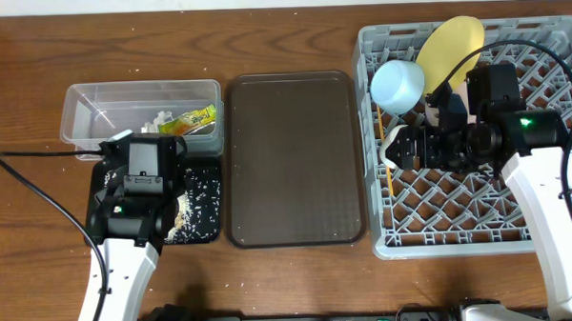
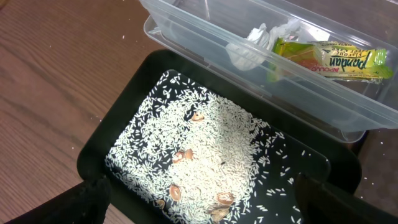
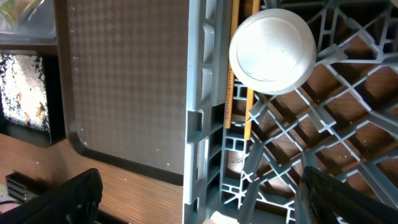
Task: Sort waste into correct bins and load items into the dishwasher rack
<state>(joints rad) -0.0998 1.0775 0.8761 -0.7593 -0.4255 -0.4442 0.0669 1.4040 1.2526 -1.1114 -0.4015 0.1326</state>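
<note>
Right wrist: chopsticks [image 3: 234, 31] lengthwise along dishwasher rack [image 3: 198, 93] wall, beside white cup [image 3: 272, 50]

I get bright, even light from above; the table [image 1: 290, 8] shows only short, soft shadows. The clear tub [image 2: 205, 25] catches faint white glare along its rim. In both wrist views my own fingers [image 3: 68, 199] sit dark and blurred at the bottom corners.

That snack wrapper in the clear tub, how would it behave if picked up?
The snack wrapper looks like thin glossy film, so it would likely be very light and flop or crumple rather than hold shape. Its shiny surface might slip in a pinch. It is a flat packet, so rolling seems unlikely.
</note>
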